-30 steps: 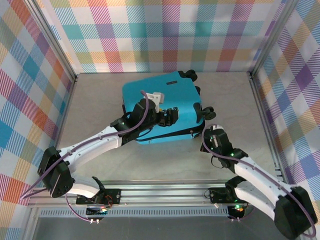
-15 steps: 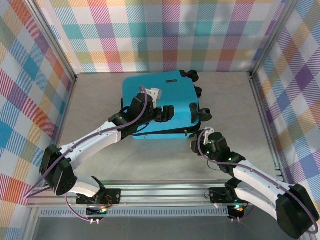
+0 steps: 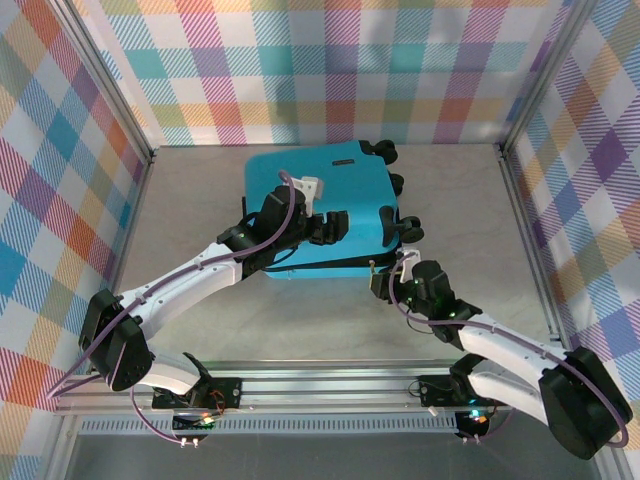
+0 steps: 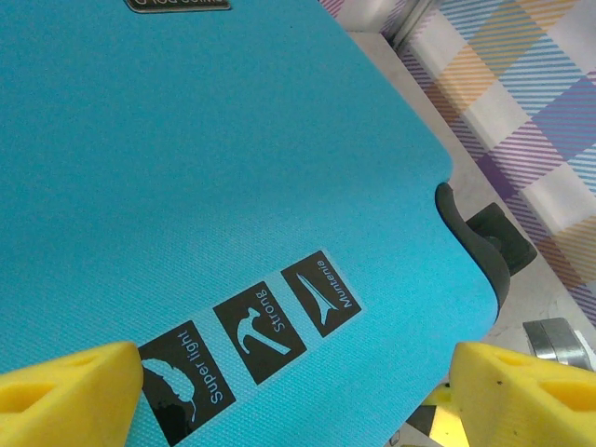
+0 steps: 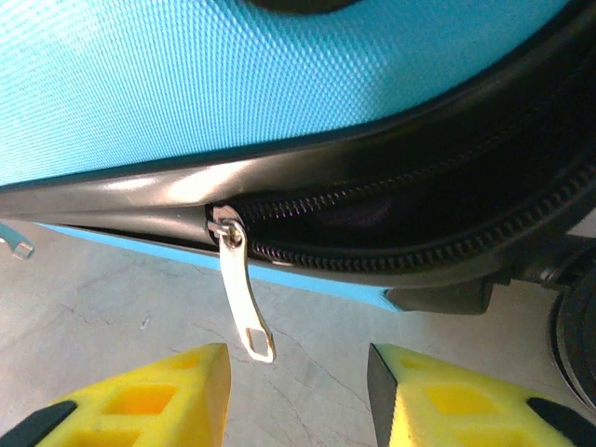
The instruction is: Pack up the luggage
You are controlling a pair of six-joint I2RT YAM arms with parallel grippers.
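While the left jaws spread wide open over the turquoise suitcase (image 3: 345,185), the right jaws stand parted beneath its dangling zipper pull (image 5: 240,300), gripping nothing.

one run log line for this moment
luggage: zipper part open | left claw: open, over luggage top | right claw: open, zipper pull hangs free ahead of it

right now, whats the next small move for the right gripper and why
Probably ease the right gripper forward and close it on the zipper pull. Its jaws stand open with the tab hanging just ahead between them, and the seam of the luggage gapes unzipped to the right of the slider.
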